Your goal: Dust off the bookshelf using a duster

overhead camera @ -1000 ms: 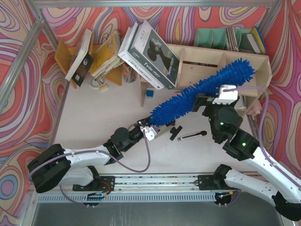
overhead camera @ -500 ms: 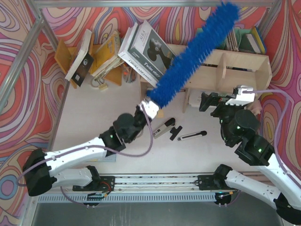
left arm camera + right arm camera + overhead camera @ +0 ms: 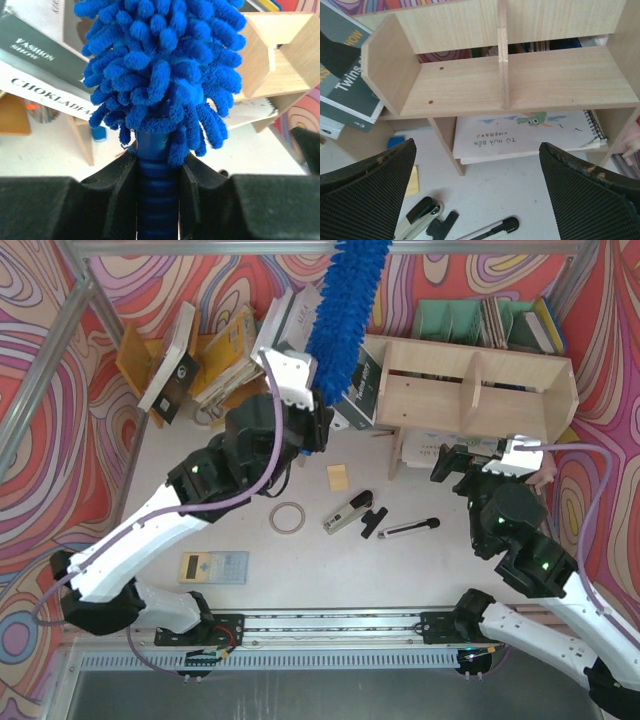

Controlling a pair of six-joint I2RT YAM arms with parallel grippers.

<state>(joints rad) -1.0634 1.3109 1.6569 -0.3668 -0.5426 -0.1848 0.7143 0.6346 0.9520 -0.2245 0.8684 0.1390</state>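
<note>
The left tool (image 3: 318, 412), high above the tabletop (image 3: 300, 570) and in front of a big tilted book (image 3: 290, 345), is clamped on the lower end of the duster (image 3: 343, 310). The duster's fluffy blue head slants up toward the back wall and runs off the top edge. The right tool (image 3: 452, 460) hovers with its jaws apart just in front of the bookshelf (image 3: 480, 390), and between the arms lie a yellow note (image 3: 338, 477), a ring (image 3: 288, 517), a stapler (image 3: 346, 513) and a silver rod (image 3: 408, 528).

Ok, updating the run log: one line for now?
left gripper: shut on duster | right gripper: open, empty | duster: raised near bookshelf
</note>
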